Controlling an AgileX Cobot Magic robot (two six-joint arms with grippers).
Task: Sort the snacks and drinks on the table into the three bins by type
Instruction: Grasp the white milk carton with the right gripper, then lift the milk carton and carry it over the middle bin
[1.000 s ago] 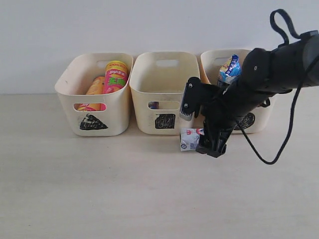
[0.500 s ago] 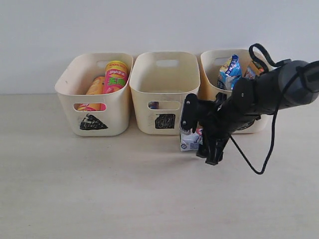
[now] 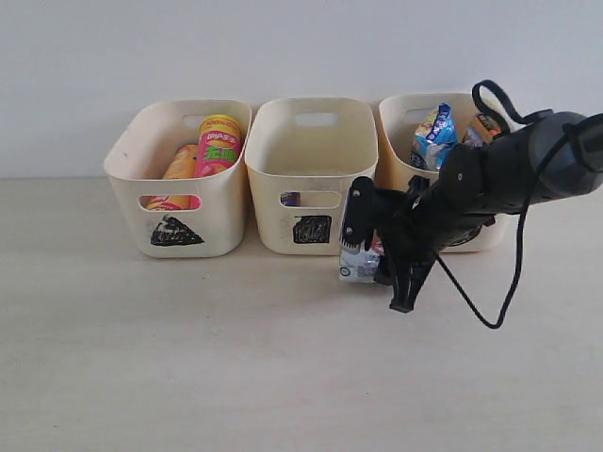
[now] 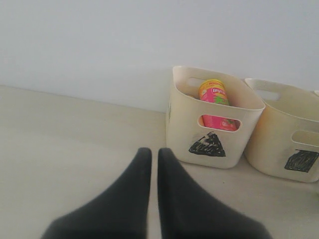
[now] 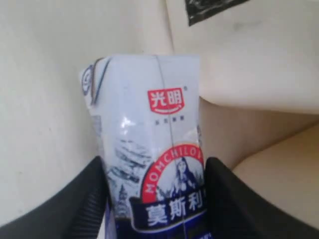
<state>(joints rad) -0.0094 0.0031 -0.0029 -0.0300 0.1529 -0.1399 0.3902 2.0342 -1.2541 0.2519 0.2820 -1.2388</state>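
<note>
The white and blue carton [image 3: 356, 267] [image 5: 149, 124] lies on the table [image 3: 236, 358] just in front of the middle bin [image 3: 273, 226], the one with the square mark. My right gripper [image 3: 377, 271] [image 5: 155, 164] is shut on this carton, one finger pressed against each side. The left bin [image 3: 221, 217] [image 4: 184, 124], marked with a triangle, holds the pink cylinder [image 3: 219, 146] [image 4: 213, 92] and the yellow cylinder [image 3: 179, 165]. Out of the right bin [image 3: 396, 118] stick the blue bag [image 3: 433, 132] and the orange bag [image 3: 485, 125]. My left gripper [image 4: 154, 152] is shut and empty.
A dark carton [image 3: 290, 199] shows through the middle bin's handle slot. The bins stand in a row against the white back wall. The right arm's black cable [image 3: 490, 320] loops down over the table beside the right bin.
The right arm has dropped lower and settled around the white and blue carton. The carton has shifted slightly. The bins and their contents have not moved.
</note>
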